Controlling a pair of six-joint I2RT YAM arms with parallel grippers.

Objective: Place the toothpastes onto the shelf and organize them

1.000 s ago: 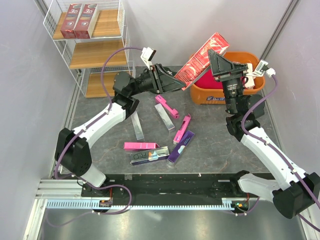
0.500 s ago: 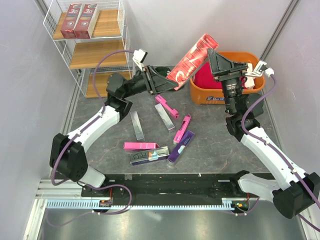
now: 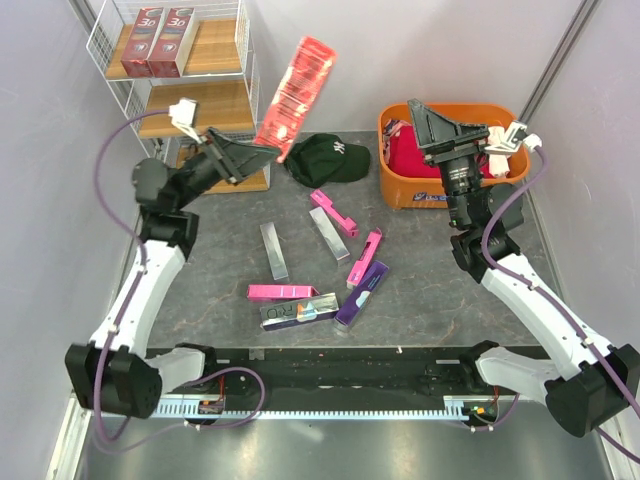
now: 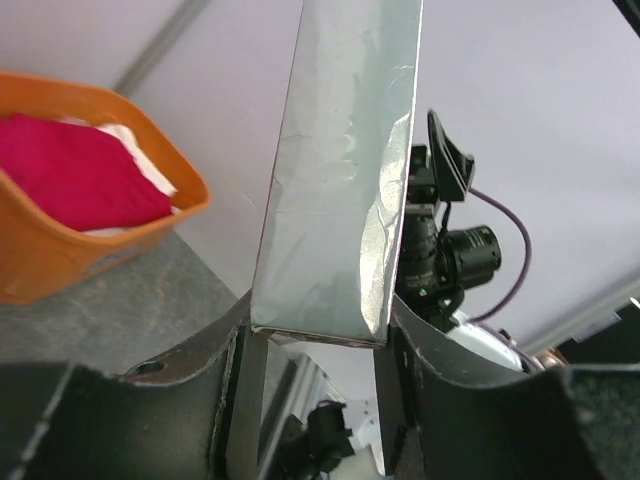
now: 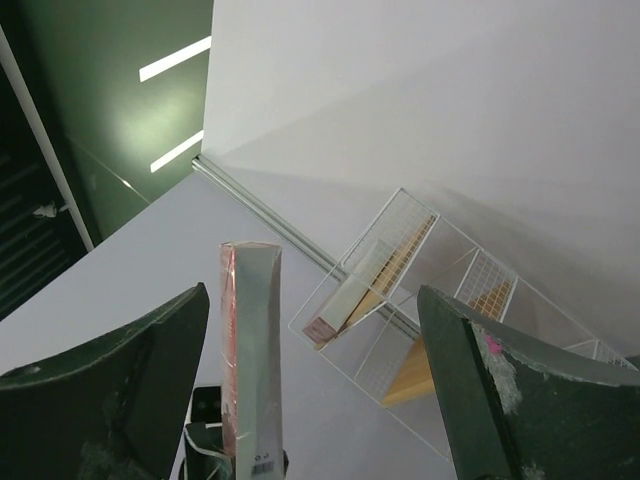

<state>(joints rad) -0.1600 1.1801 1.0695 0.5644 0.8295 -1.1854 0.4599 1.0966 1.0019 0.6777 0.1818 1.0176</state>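
My left gripper is shut on the lower end of a dark red toothpaste box, which it holds up tilted in the air just right of the shelf. In the left wrist view the box shows its silver side between the jaws of that gripper. Two red toothpastes stand on the top board. My right gripper is open and empty above the orange tub. Several toothpastes lie on the table: silver, pink, purple and holographic.
A dark green cap lies between the shelf and the tub. The tub holds red and white cloth. The right wrist view shows the held box and the shelf far off between the open fingers. Walls close in on both sides.
The right gripper opened and let go of the red box. The left arm swung left toward the shelf, carrying the box away from the tub.
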